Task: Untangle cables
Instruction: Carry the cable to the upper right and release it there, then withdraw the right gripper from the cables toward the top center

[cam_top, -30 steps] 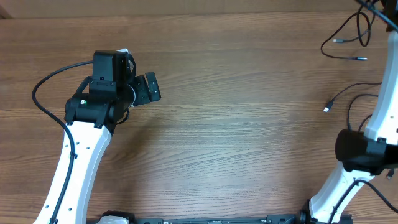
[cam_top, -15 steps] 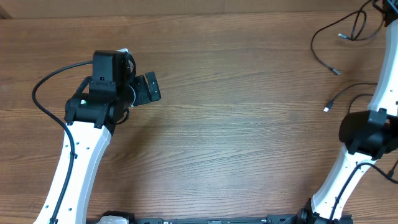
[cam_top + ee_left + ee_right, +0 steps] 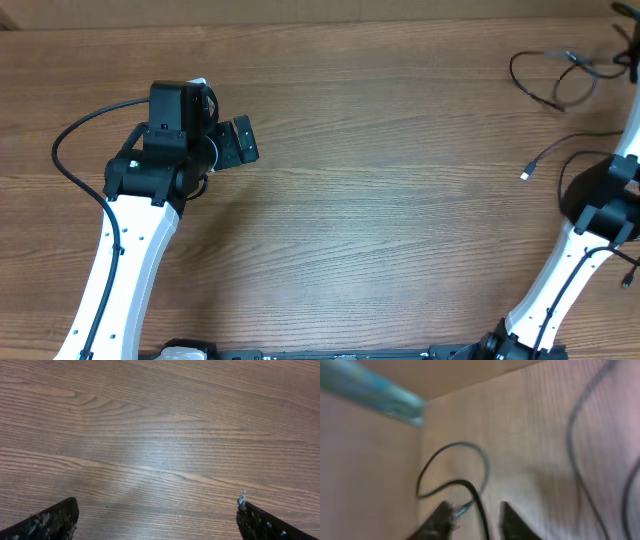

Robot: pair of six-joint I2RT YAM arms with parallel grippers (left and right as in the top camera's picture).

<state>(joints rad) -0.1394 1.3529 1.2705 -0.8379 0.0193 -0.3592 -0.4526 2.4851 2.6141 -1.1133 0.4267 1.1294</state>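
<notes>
The cables [image 3: 527, 88] are lying looped in the far right corner of the worktop [image 3: 400, 220], with one plug [image 3: 526, 175] pointing inward. The right pincer [image 3: 475, 517] is standing released, its fingers apart and a cord [image 3: 481, 505] running loosely between them in a blurred view. The left pincer [image 3: 155, 515] is hanging wide and empty, well apart from the cables. The unpinched cord could be slipping out, or getting dragged over the worktop edge and knotting again. No brand or writing is showing legibly.
</notes>
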